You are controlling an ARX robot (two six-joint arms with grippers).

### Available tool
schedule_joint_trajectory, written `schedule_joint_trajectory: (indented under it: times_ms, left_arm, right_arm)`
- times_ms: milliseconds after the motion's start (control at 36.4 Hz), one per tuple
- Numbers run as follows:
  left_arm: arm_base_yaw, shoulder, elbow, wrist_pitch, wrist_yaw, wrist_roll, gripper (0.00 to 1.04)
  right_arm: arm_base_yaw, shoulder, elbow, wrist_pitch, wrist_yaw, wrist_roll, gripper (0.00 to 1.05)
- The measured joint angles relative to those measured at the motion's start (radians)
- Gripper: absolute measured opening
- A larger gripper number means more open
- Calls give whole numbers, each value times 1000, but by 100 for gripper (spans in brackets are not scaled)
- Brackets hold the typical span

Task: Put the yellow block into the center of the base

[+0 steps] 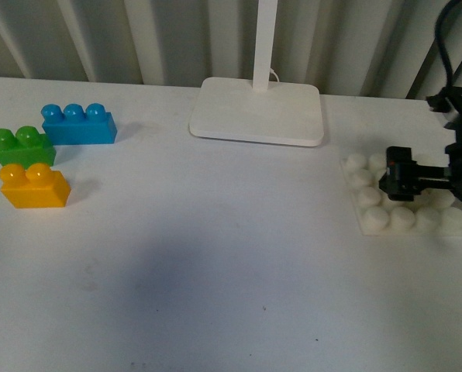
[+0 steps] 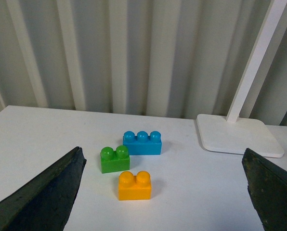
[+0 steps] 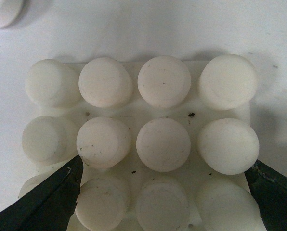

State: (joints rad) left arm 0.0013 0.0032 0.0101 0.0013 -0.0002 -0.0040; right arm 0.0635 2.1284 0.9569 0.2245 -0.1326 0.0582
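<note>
The yellow block point(image 1: 35, 187) stands on the white table at the far left, just in front of a green brick point(image 1: 23, 146). The left wrist view shows the yellow block point(image 2: 134, 186) ahead of my open left gripper point(image 2: 163, 161), and its dark fingers point(image 2: 47, 197) stand wide apart with nothing between them. At the right side lies the white studded base point(image 1: 405, 221). My right gripper point(image 1: 394, 180) hovers low over it, open and empty. The base point(image 3: 134, 111) fills the right wrist view, and my right gripper point(image 3: 165, 164) straddles its nearest studs.
A blue three-stud brick point(image 1: 79, 124) sits behind the green one. A white lamp stand point(image 1: 258, 111) with a pole stands at the back centre, in front of a ribbed wall. Black cables hang at the upper right.
</note>
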Motion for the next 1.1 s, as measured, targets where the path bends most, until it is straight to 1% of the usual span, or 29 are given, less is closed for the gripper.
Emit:
schedule_joint_trajectory:
  times_ms: [110,248,385,550,715,743,1100]
  left_arm:
    - [0,0,0,0,0,0,98]
    - [0,0,0,0,0,0,98]
    - [0,0,0,0,0,0,98]
    - [0,0,0,0,0,0,98]
    - [0,0,0,0,0,0,98]
    - [0,0,0,0,0,0,98]
    - [0,0,0,0,0,0,98]
  right_arm:
    - [66,17,33,-13,29,48,96]
    - [174,53,100,-37,60,126,96]
    - [273,85,163,-66,85,174,96]
    - [351,114,220,-90,103,223,96]
    - [404,139,276,-119,115,278,96]
    - [460,174,354,-154,105,341,96]
    - [547,216,445,-187,54,432,96]
